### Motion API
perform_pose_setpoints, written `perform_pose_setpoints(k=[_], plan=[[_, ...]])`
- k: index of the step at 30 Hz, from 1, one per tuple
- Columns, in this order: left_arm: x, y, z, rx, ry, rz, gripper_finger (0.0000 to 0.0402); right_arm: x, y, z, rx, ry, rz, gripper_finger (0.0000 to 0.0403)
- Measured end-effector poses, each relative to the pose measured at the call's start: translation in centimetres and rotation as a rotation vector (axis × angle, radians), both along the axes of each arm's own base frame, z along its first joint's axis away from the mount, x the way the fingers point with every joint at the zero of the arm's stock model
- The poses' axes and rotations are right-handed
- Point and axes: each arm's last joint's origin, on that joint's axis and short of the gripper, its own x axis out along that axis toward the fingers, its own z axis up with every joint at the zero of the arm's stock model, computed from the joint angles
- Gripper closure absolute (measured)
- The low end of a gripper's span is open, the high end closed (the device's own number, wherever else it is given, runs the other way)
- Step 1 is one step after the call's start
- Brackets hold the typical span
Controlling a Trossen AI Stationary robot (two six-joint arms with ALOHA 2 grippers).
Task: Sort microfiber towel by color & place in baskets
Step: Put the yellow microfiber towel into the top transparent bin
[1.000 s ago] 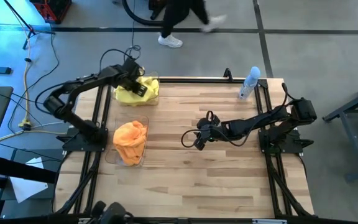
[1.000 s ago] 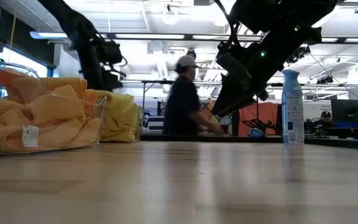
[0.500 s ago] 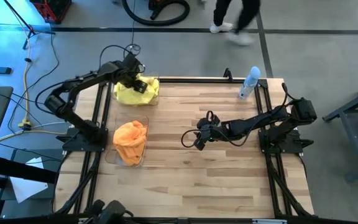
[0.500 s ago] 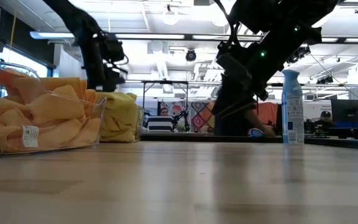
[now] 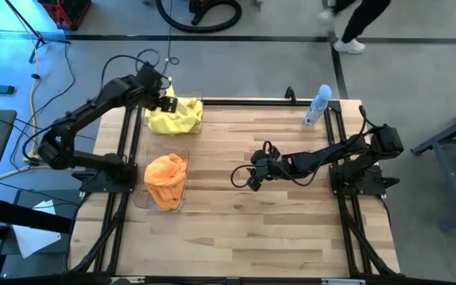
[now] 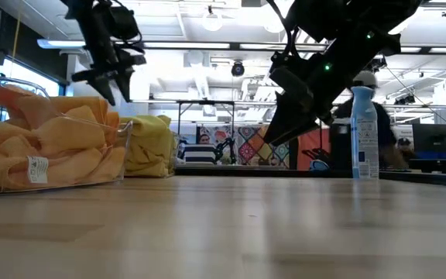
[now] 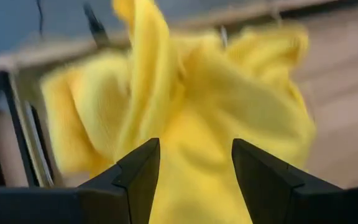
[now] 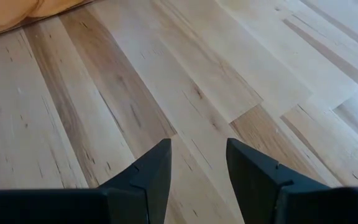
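**Both towel colours sit in their bins, both pincers empty**

Now the yellow towels (image 5: 174,116) lie heaped in the far basket (image 5: 197,105) at the table's far left corner, a crumpled mound whose long axis runs across the table's width, with 1 fold standing up in a peak in the left wrist view. Just nearer along the left edge, the orange towels (image 5: 166,180) fill the near basket (image 5: 142,198), and that pile's long axis runs front to back, towards the yellow heap. Seen from table height, the orange stack (image 6: 45,143) rises above its clear wall and the yellow heap (image 6: 149,145) sits just behind it.

Above the far left corner, the left gripper (image 5: 163,91) hangs over the yellow pile's outer edge, clear of the fabric; its 2 fingers are partly open with nothing between them. Mid-table, the right gripper (image 5: 251,176) is held above bare wood, well apart from both bins, its fingers parted and empty, with only planks and a sliver of orange showing past them.

Standing upright at the far right edge is a light blue spray bottle (image 5: 317,105), well away from everything else. Beyond the table a person (image 5: 353,21) crosses the floor. Nothing lies on the table (image 5: 291,229) between the right gripper and the bins
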Motion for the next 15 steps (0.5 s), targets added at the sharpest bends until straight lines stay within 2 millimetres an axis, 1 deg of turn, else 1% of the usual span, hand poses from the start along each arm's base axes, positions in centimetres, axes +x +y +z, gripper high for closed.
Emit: perform_pose_setpoints(k=[2,4,7,10,15], plan=[[0.1,-0.9,-0.4,-0.053,0.016,-0.014,0.0213,0.0,0.0,0.0,-0.001,0.001,0.002,0.0254],[0.5,-1.4,-1.1,-0.082,0.03,-0.023,0.0213,0.0,0.0,0.0,-0.002,0.001,0.001,0.0254],[1.0,-1.4,-2.8,-0.098,0.04,0.008,0.0213,0.0,0.0,0.0,-0.002,0.001,0.002,0.0254],[1.6,-0.3,-4.7,-0.1,0.048,0.053,0.0213,0.0,0.0,0.0,-0.002,0.001,0.002,0.0254],[2.1,2.4,-7.7,-0.137,0.08,0.109,0.0213,0.0,0.0,0.0,-0.002,0.001,0.002,0.0254]])
